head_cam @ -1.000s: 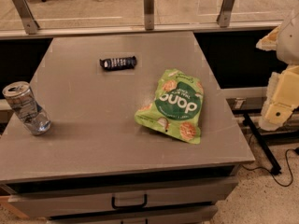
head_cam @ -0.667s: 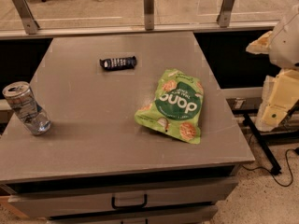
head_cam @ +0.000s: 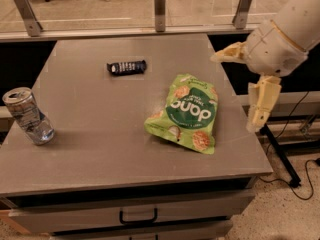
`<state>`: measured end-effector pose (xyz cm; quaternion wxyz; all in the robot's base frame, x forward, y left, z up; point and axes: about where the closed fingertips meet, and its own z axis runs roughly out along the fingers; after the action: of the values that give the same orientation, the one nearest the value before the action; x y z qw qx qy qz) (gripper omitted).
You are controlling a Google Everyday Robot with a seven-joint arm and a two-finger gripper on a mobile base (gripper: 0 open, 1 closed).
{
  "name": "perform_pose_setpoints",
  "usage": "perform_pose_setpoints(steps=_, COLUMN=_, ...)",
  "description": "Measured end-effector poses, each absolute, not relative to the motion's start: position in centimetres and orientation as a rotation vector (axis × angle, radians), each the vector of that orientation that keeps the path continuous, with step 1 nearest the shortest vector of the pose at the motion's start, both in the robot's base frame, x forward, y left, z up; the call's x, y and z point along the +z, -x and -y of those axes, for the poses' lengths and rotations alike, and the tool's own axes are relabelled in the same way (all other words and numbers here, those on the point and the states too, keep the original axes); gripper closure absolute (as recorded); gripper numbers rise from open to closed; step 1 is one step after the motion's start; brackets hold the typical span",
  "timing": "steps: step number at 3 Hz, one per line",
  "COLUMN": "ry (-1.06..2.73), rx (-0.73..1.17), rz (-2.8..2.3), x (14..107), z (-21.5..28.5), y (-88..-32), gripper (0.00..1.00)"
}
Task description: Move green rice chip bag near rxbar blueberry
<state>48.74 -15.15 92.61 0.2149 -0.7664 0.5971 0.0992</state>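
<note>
Grey desk (head_cam: 100, 149) seen from its front. Bare, passable surface between green rice chip bag (head_cam: 187, 113), right of centre, and rxbar blueberry (head_cam: 126, 67), near the far edge (the two well apart, only flat desk between). Wide bare stretch across the middle and front left as well. Leaning silver can (head_cam: 28, 115) by the left edge, well apart from both. Metal rail posts (head_cam: 159, 9) standing beyond the far edge. Gripper (head_cam: 232, 94) above the right edge, just beside the bag, jaws spread wide.
</note>
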Motion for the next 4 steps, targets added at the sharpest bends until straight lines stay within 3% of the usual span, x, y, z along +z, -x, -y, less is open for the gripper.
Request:
perform_pose_setpoints(steps=2, ry=2.273, rx=0.209, rz=-1.505, x=92.4, z=14.4, y=-49.3, gripper=0.00)
perform_pose_setpoints(steps=4, ry=2.498, rx=0.156, rz=-1.027, x=91.2, z=10.4, y=-50.6, gripper=0.00)
